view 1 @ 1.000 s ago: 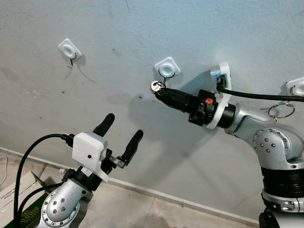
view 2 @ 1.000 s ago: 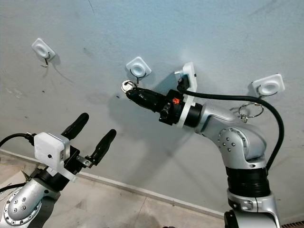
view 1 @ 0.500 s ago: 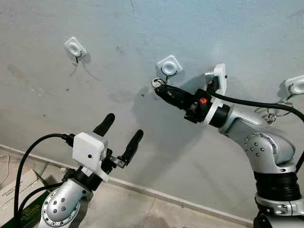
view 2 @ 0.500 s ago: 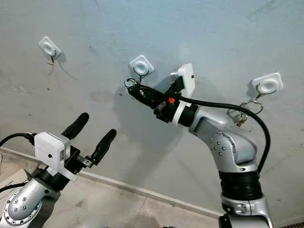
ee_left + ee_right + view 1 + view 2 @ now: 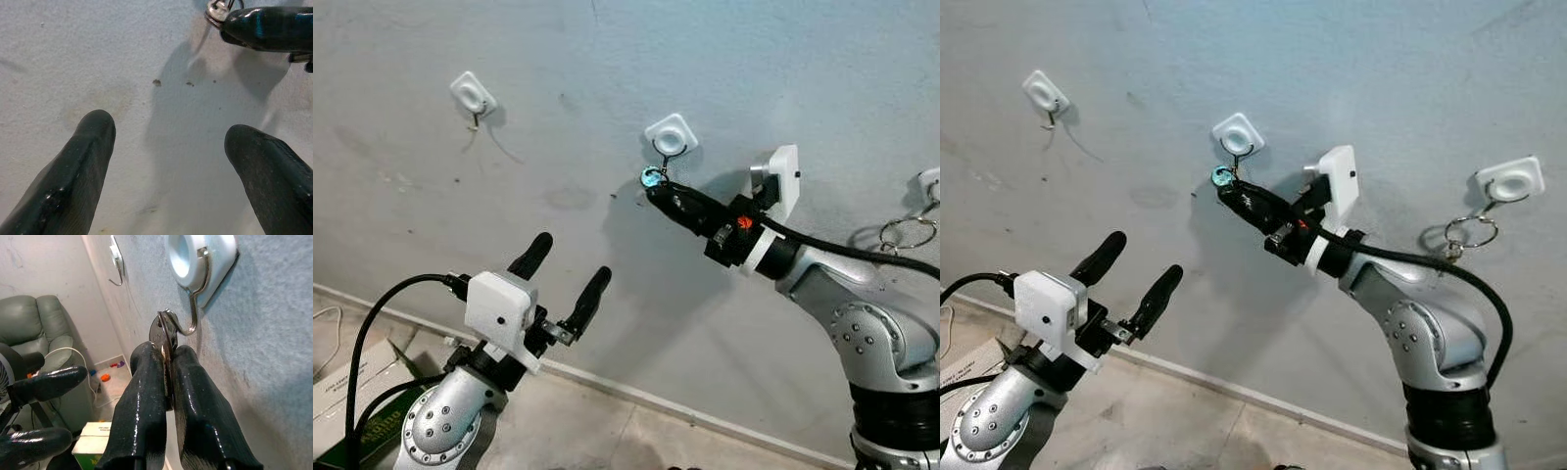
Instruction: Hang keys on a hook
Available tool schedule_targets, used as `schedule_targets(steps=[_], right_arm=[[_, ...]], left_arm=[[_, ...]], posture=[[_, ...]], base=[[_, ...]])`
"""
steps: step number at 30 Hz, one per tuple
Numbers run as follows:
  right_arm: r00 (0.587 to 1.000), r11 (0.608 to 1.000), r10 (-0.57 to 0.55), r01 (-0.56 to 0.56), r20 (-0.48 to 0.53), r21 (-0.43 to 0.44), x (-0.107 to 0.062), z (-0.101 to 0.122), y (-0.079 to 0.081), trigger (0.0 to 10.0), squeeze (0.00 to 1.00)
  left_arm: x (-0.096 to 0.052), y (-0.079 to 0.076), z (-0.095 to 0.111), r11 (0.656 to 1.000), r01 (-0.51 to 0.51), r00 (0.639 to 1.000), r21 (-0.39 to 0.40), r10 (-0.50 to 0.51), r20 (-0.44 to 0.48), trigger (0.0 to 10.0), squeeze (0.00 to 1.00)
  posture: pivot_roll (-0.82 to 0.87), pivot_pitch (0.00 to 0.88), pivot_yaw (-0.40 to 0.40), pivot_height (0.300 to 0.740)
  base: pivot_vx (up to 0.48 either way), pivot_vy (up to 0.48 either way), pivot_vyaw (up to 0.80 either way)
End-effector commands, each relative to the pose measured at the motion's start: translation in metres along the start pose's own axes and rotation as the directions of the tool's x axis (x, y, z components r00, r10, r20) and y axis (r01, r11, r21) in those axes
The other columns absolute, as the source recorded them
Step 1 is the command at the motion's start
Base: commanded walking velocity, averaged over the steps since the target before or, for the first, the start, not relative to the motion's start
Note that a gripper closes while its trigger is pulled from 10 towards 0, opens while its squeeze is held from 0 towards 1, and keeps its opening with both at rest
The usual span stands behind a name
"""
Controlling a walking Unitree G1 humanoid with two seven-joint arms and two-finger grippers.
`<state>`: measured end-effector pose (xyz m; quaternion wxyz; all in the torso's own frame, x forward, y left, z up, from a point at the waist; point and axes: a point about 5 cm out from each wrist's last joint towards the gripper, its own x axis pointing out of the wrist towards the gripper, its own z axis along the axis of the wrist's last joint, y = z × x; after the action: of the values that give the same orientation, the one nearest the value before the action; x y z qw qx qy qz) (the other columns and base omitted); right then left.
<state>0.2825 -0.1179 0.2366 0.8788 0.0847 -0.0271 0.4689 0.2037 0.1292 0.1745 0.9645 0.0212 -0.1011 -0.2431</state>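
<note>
1. The right gripper (image 5: 656,184) is raised against the grey wall (image 5: 783,69), its jaws clenched on the key (image 5: 159,335), which is pinched flat between the two black fingers (image 5: 142,406).
2. The key's small ring (image 5: 166,316) is seen at the curved tip of the middle hook (image 5: 193,308); in the right wrist view ring and wire overlap, but whether the ring is threaded over the wire cannot be told.
3. The middle hook's white square base (image 5: 672,134) is fixed to the wall at about 12 o'clock from the right gripper's tip, just above it.
4. A second white hook (image 5: 473,95) is mounted well apart, toward 10 o'clock from the middle hook, with a bare wire hanging below its base.
5. A third white hook (image 5: 1510,180) is mounted toward 3 o'clock from the middle hook, and a metal ring (image 5: 1471,233) with a small metal piece on it hangs from it.
6. The left gripper (image 5: 560,280) is held lower, at about 7 o'clock from the key, with its jaws released and spread wide; nothing is held between them, and the wall is seen between its fingers (image 5: 73,171).
7. A green-and-white cardboard box (image 5: 352,392) lies on the floor (image 5: 607,431) at 7 o'clock in the head views, beside the left arm.
8. A green armchair (image 5: 29,323) is visible in the right wrist view, far along the wall.
</note>
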Motion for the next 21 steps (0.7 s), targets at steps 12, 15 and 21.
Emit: schedule_targets(steps=[12, 15, 21], right_arm=[[1.0, 1.0, -0.018, 0.018, -0.018, 0.01, -0.0167, -0.002, 0.0084, 10.0, 0.0], [1.0, 1.0, -0.01, 0.01, -0.027, 0.004, -0.0162, -0.0029, 0.0114, 10.0, 0.0], [1.0, 1.0, 0.008, -0.009, -0.026, -0.012, -0.0117, 0.0029, 0.0134, 10.0, 0.0]], left_arm=[[-0.001, -0.0003, -0.0062, 1.0, 0.0, 1.0, -0.008, 0.0, -0.03, 10.0, 0.0], [-0.0003, 0.0, -0.0064, 1.0, 0.001, 1.0, -0.008, -0.001, -0.029, 10.0, 0.0], [0.0003, -0.0008, -0.0065, 1.0, 0.003, 1.0, -0.01, -0.003, -0.028, 10.0, 0.0]], posture=[[0.04, 0.11, 0.015, 0.74], [0.04, 0.11, 0.015, 0.74], [0.04, 0.111, 0.016, 0.74]], base=[[0.0, 0.0, 0.0], [0.0, 0.0, 0.0], [0.0, 0.0, 0.0]])
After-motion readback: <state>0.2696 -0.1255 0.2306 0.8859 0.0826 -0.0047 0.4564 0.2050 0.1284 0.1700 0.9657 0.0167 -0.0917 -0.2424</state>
